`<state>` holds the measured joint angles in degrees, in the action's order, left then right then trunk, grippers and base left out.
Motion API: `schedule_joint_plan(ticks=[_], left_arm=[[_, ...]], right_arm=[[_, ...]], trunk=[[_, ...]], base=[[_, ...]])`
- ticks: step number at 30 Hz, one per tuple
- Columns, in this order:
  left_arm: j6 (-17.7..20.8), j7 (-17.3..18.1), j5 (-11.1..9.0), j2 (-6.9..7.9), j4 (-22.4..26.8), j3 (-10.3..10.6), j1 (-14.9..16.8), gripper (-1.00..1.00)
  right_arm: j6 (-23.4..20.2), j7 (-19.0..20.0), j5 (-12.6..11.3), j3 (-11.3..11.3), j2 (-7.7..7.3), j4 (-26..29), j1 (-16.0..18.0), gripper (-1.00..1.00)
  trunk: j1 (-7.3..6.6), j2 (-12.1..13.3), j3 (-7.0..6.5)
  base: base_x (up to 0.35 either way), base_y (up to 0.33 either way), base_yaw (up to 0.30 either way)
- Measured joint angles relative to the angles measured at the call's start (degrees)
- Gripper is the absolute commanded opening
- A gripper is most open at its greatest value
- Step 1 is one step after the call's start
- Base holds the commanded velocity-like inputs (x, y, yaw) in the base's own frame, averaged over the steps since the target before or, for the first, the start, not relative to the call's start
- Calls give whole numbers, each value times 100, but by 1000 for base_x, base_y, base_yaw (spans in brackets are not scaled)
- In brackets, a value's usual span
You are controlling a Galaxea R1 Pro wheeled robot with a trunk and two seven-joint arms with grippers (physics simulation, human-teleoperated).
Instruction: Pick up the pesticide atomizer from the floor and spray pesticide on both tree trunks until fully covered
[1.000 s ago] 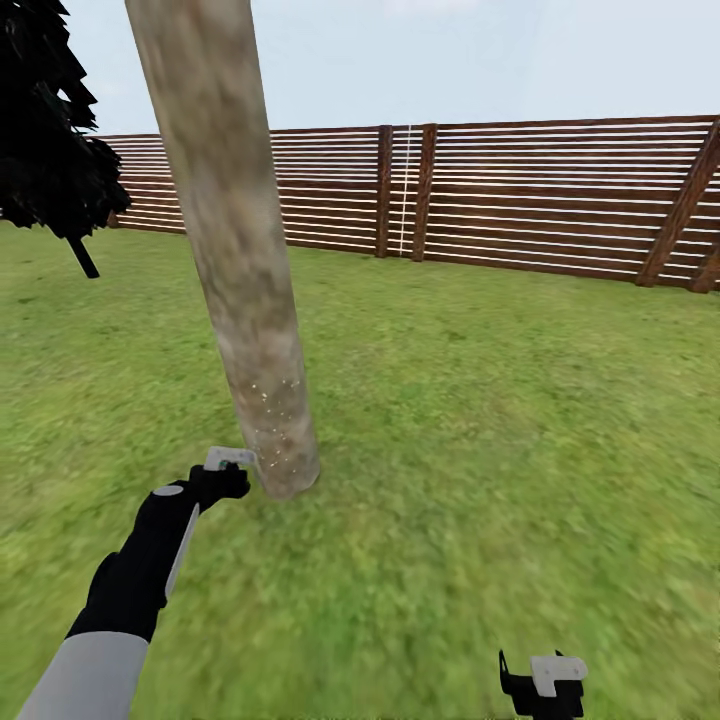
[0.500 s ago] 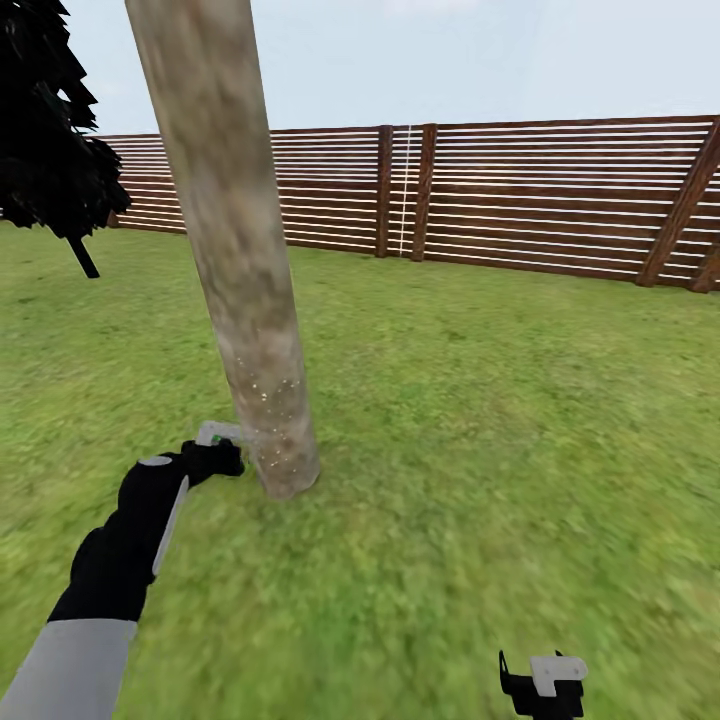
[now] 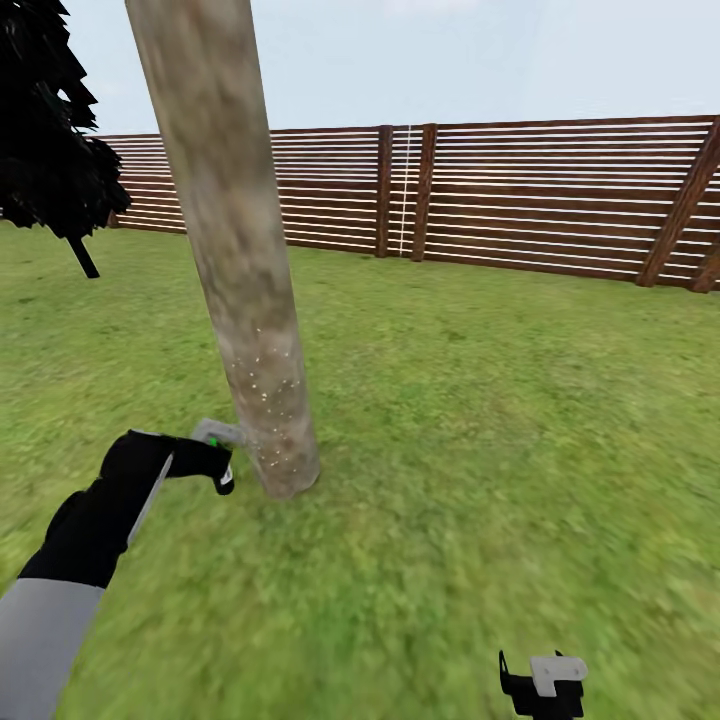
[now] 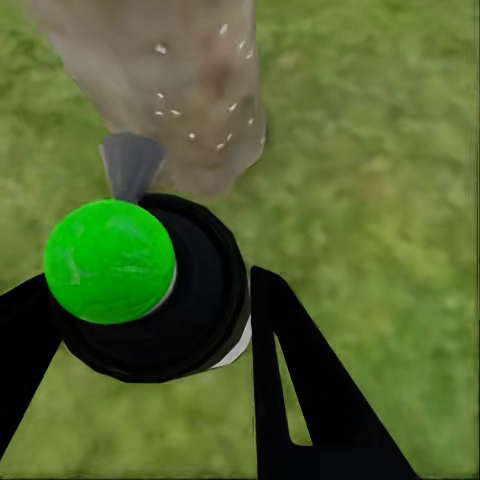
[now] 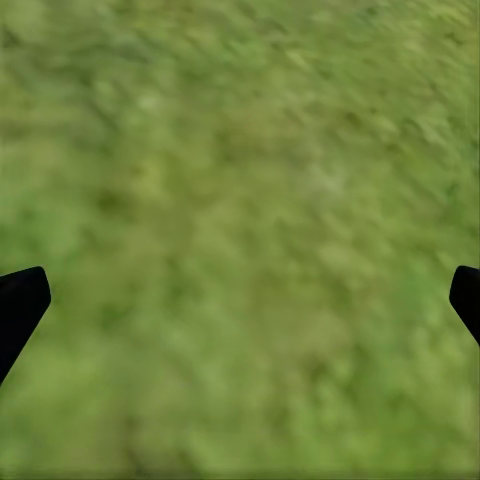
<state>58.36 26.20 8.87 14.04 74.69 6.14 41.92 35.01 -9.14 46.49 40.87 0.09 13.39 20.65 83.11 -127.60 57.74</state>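
Observation:
A thick grey-brown tree trunk (image 3: 235, 240) rises from the lawn at left of centre, leaning slightly. White pesticide specks (image 3: 266, 395) dot its lower part, also seen on the tree trunk (image 4: 170, 80) in the left wrist view. My left gripper (image 3: 212, 452) is shut on the pesticide atomizer (image 4: 150, 285), a black body with a green cap and a grey cone of spray aimed at the trunk base from close by. In the head view the atomizer (image 3: 218, 436) pokes out just left of the trunk. My right gripper (image 3: 545, 685) hangs open low at the right over bare grass.
A brown slatted wooden fence (image 3: 500, 200) closes the lawn at the back. A dark thin-stemmed tree (image 3: 45, 140) stands at the far left. Open grass (image 3: 480, 420) spreads right of the trunk.
My left arm has swung left and slightly up, turning the atomizer at the trunk base. More white specks show higher on the lower trunk. The right arm is still.

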Motion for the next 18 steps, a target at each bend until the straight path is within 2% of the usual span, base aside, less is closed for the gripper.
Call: schedule_joint_plan(ticks=[2,5,10,12,16,17,18], left_arm=[[-44,124,16,23,-219,48,-44,-100],[-51,160,18,14,-282,226,-87,-100],[-20,164,56,24,-292,271,-88,-100],[-34,159,79,107,-353,252,-101,-100],[-79,156,88,466,-917,257,-106,-100],[-86,152,54,467,-1088,270,-107,-100],[-81,151,-5,381,-1166,277,-107,-100]], right_arm=[[-2,0,0,0,0,-2,0,100],[3,0,0,0,0,-3,0,100],[1,0,0,0,0,5,0,100],[-2,0,0,0,0,5,0,100],[-2,0,0,0,0,0,0,100],[1,0,0,0,0,-2,0,100],[3,0,0,0,0,-3,0,100]], trunk=[[0,0,0],[0,0,0],[0,0,0],[0,0,0],[0,0,0],[0,0,0],[0,0,0]], base=[[0,0,0],[159,38,0],[243,84,0],[23,7,0],[3,1,0],[0,0,0],[0,0,0]])
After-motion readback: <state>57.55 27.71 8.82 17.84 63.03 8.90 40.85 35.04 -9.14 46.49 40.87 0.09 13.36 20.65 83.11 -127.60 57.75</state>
